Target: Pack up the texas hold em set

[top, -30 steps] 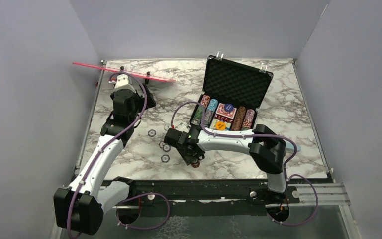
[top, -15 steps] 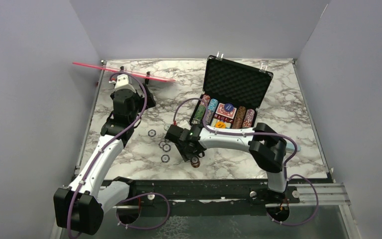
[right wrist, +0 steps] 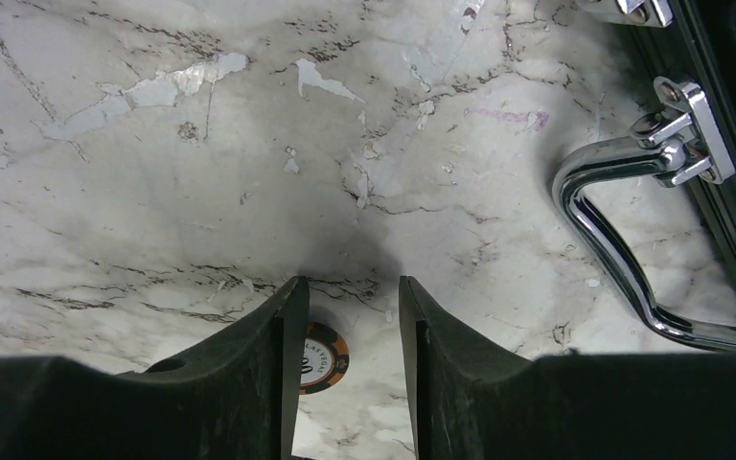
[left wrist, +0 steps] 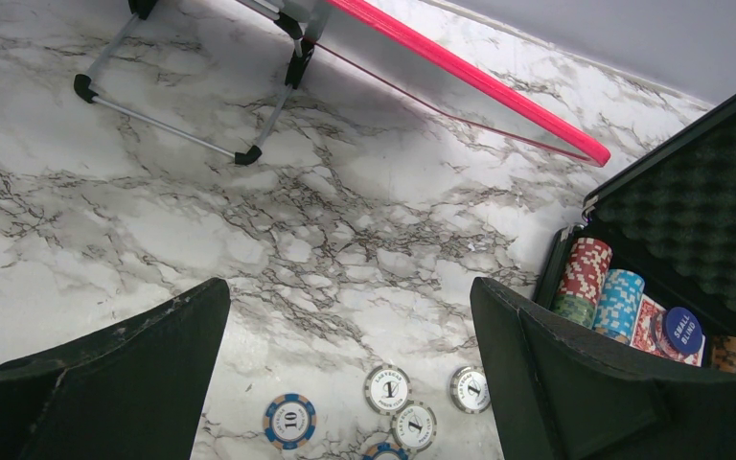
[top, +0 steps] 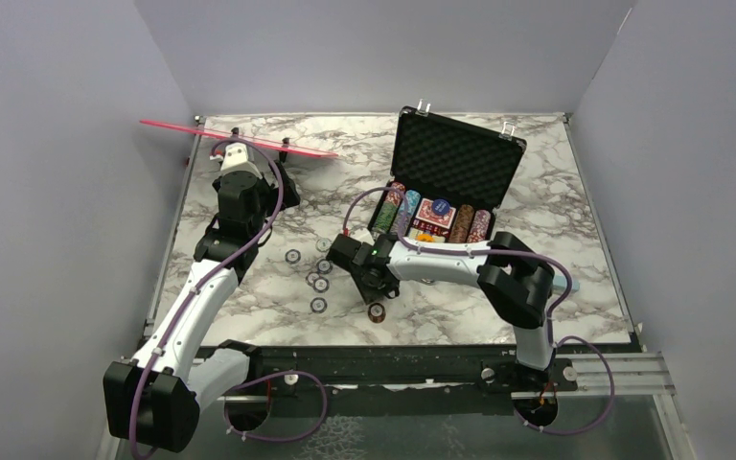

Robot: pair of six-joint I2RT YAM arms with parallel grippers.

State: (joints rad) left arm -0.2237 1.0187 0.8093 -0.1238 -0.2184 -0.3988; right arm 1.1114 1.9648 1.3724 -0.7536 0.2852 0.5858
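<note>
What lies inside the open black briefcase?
Rows of multicoloured poker chips, a red card deck and a blue small-blind button. The right arm covers the near edge of the briefcase; anything there is hidden.

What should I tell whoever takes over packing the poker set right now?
Left gripper: open, empty, above the table.
Right gripper: jaws apart, holding nothing, over a brown chip that lies on the table near the handle side of the case.
The case is open, lid up, with rows of chips inside.
Done: most chips are packed.
Left: put in the brown chip and the loose chips lying to the left of the case, then shut and latch the lid.
</note>
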